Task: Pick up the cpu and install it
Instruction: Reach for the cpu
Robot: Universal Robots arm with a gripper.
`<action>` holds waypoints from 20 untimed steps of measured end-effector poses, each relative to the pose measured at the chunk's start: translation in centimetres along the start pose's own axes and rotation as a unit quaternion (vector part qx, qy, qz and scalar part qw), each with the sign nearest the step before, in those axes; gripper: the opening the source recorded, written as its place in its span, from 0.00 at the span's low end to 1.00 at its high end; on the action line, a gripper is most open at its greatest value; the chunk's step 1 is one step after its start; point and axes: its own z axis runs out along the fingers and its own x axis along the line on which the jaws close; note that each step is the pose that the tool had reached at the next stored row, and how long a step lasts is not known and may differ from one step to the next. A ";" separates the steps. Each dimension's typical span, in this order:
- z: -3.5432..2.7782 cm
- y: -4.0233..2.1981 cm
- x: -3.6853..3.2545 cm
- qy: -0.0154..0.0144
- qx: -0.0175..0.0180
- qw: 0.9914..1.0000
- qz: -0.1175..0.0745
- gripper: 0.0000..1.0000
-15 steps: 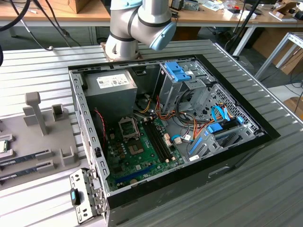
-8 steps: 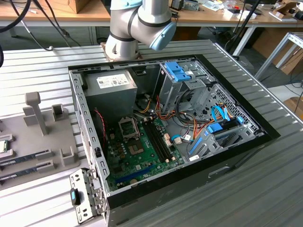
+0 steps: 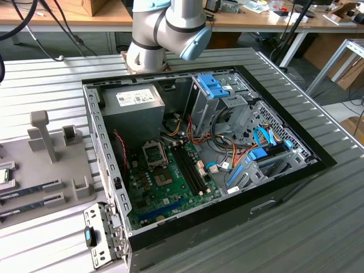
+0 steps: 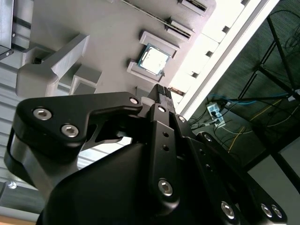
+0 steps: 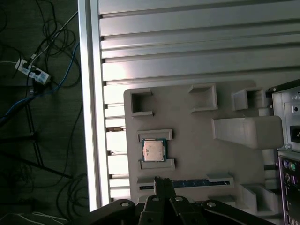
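Cpu in tray slot, case open

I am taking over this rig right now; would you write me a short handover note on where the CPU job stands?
Gripper: black fingers together, holding nothing. It is above the grey moulded fixture tray, close to the cpu but not touching it.
The cpu is a small flat square chip with a silver metal top and a green rim. It lies flat in its bracketed slot on the tray.
The green motherboard sits inside the open black computer case. Its metal socket frame shows no silver chip.
Done: nothing visible yet.
Left: both the pickup and the install.
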 end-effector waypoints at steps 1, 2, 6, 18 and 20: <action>0.02 0.00 0.00 0.000 0.000 1.000 0.000 0.11; 0.04 0.00 0.00 0.000 0.000 1.000 0.000 0.11; 0.11 0.00 0.00 0.000 0.000 1.000 0.000 0.11; 0.40 -0.02 -0.01 0.000 0.000 1.000 0.000 0.11; 0.45 -0.02 -0.02 0.000 0.000 1.000 0.000 0.11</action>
